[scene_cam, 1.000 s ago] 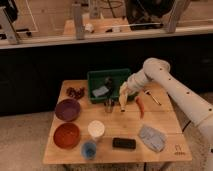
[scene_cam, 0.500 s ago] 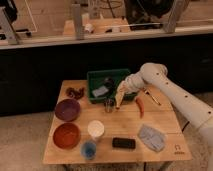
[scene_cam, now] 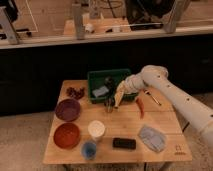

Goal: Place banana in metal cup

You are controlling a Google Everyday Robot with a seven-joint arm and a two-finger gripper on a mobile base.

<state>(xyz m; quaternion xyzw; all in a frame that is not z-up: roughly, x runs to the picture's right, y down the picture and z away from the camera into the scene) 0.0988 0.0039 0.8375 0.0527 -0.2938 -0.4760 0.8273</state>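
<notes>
Two bowls sit at the left end of the table: a purple bowl toward the back and a red bowl in front of it, close together. Behind the purple bowl, near the back edge, lies a small cluster of dark red bits; what they are cannot be told. Right of the red bowl a blue cup stands at the front edge, with a white cup just behind it, both upright.

Toward the middle, a green bin stands at the back of the table with a blue cloth lying in it. The metal cup stands upright on the wood just in front of the bin. Just to its right the banana hangs tip down, off the table, beside the cup and not inside it. The gripper pinches the banana's upper end, over the bin's front right corner.

Farther front, a black block lies flat near the front edge. Right of the banana a red pepper lies on the wood, and a grey cloth is crumpled near the front right corner. The white arm reaches in from the right, bends above the table's back right part, and slopes down to the gripper.
</notes>
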